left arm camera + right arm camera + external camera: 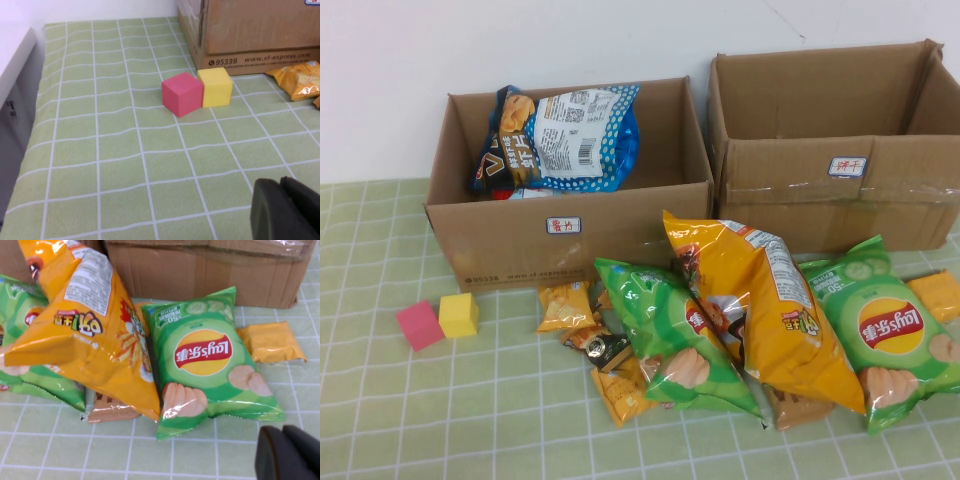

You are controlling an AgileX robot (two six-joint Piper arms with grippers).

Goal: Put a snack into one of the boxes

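Note:
Two brown cardboard boxes stand at the back of the table. The left box [500, 240] holds a blue snack bag [565, 135]. The wider right box [790, 205] has clear tape and nothing showing inside. In front of them lie a green Lay's bag [890, 325] [205, 360], a big orange bag [760, 300] [95, 335], another green bag [670, 335] and small orange packets [565, 305] [272, 342]. My left gripper [282, 200] is shut and empty, well above the cloth, back from the cubes. My right gripper [282, 445] is shut and empty, just short of the Lay's bag. Neither arm shows in the high view.
A pink cube [420, 325] [182, 93] and a yellow cube [459, 314] [216, 87] touch each other in front of the left box's corner. A green checked cloth [470, 420] covers the table. A white wall stands behind the boxes.

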